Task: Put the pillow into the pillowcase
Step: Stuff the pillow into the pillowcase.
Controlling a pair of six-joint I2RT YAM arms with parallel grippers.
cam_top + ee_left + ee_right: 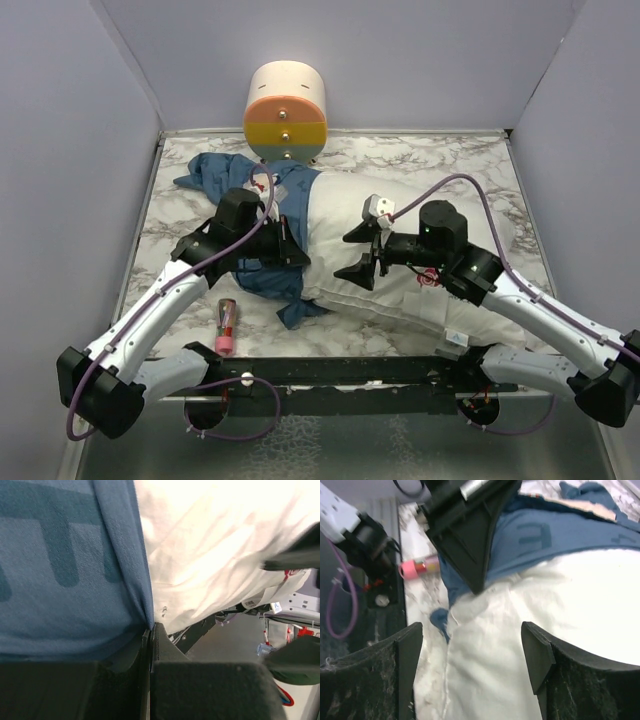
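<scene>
Blue cloth of the pillowcase (70, 580) was pinched in the closed left tool (150, 630), and slippage was judged likely if the pillow (570, 610), ungripped under the open right tool (470, 645), were shoved.

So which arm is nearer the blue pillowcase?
Left. The left fingers pinch the pillowcase edge; the right fingers hover open above the pillow, just beside it.
</scene>
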